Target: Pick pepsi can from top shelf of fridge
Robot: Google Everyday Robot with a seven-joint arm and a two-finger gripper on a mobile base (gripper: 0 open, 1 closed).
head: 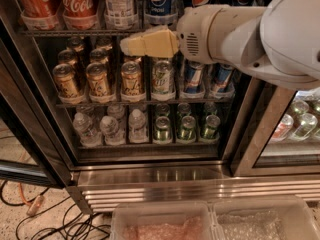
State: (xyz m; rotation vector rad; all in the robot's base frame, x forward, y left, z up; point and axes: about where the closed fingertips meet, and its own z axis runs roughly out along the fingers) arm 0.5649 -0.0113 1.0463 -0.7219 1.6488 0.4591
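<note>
The fridge point(175, 188) fills most of what I see, a dark frame around wire racks of drinks, with a ribbed steel base at the bottom. My white arm point(260, 34) reaches in from the right, crossing the upper right of the opening. Below the fridge, at the near edge, two clear plastic bins point(165, 221) sit side by side, and dark cables point(55, 226) trail over the speckled floor at the left.

The top shelf point(70, 32) runs across the upper part of the fridge. It carries red Coca-Cola cans point(77, 1) at the left, then a clear labelled bottle point(119, 1), then the blue cans.

My tool point(149, 42) is pale yellow and points left. It sits in front of that surface's front rail and the tops of the cans on the rack beneath. Whether it is open or closed I cannot tell, and I see nothing held in it.

The pepsi can point(159, 1) stands upright on the top shelf just above my tool — apart from it, not touched. More cans like it stand to its right, partly hidden by my arm. On the rack below are gold cans point(98, 81) and slimmer blue-and-silver cans point(192, 78), and lowest of all, water bottles point(107, 128) and green cans point(162, 128)
</note>
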